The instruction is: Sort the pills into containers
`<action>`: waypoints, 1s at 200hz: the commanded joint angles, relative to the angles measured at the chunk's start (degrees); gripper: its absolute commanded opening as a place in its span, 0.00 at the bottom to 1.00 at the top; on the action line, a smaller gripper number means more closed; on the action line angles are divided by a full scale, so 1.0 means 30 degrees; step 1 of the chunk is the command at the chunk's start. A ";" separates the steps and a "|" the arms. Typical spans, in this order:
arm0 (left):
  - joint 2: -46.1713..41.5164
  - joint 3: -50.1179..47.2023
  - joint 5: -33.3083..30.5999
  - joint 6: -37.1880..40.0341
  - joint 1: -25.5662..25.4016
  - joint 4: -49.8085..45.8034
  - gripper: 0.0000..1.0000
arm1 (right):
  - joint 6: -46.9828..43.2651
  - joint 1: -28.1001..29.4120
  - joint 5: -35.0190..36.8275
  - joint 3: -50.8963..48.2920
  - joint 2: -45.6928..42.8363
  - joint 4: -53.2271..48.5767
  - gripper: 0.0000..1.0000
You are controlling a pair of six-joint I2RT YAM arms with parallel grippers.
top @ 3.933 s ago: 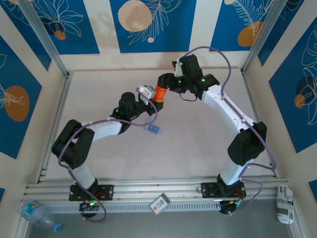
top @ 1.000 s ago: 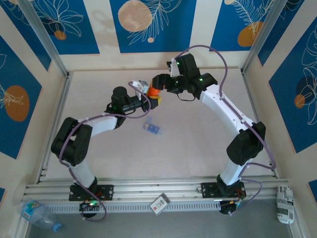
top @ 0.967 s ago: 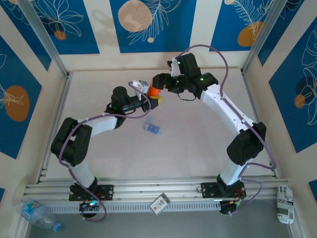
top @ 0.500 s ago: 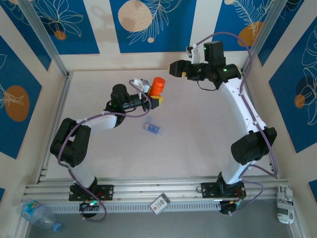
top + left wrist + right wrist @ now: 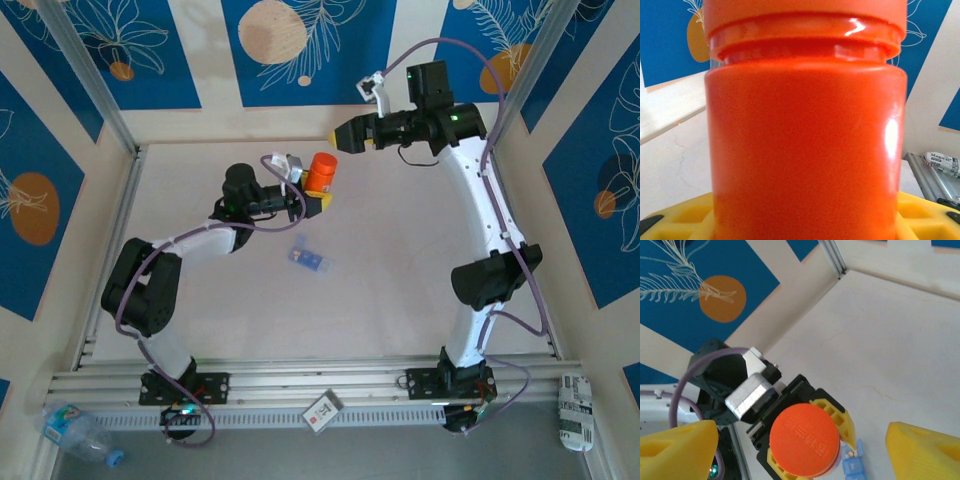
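Note:
The orange bottle (image 5: 321, 172) stands upright with its cap on, and my left gripper (image 5: 317, 192) is shut on its lower body. In the left wrist view the orange bottle (image 5: 805, 135) is very close, with yellow fingertips (image 5: 675, 217) at its base. The containers (image 5: 308, 259), a small blue box, lie on the table in front of the bottle. My right gripper (image 5: 345, 135) hangs open behind and to the right of the bottle, apart from it. From above, the right gripper (image 5: 802, 437) looks down on the orange cap (image 5: 805, 440), the blue containers (image 5: 856, 469) and some white pills (image 5: 852, 453).
The back wall stands close behind my right gripper. Outside the front rail lie a water bottle (image 5: 78, 428), a white card (image 5: 322, 410) and a crumpled packet (image 5: 575, 410). Metal posts rise at the back corners.
My right gripper has let go of the orange bottle, opened and pulled up and back toward the wall. The left gripper keeps the bottle, now cap up.

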 commanded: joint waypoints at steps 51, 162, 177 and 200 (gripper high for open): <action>0.0197 0.1799 0.1601 -0.0137 -0.0078 -0.0556 0.00 | -0.1608 0.0436 0.0290 0.0291 0.0077 -0.1714 0.86; 0.0063 0.1619 0.1792 0.0303 -0.0086 -0.1374 0.00 | -0.2004 0.1554 -0.0115 0.0849 0.1382 -0.2241 0.70; 0.0044 0.1634 0.1762 0.0338 -0.0054 -0.1410 0.00 | -0.2005 0.1577 -0.0086 0.0845 0.1466 -0.2242 0.62; 0.0055 0.1646 0.1761 0.0307 -0.0087 -0.1440 0.00 | -0.1967 0.1595 -0.0027 0.0765 0.1382 -0.2214 0.51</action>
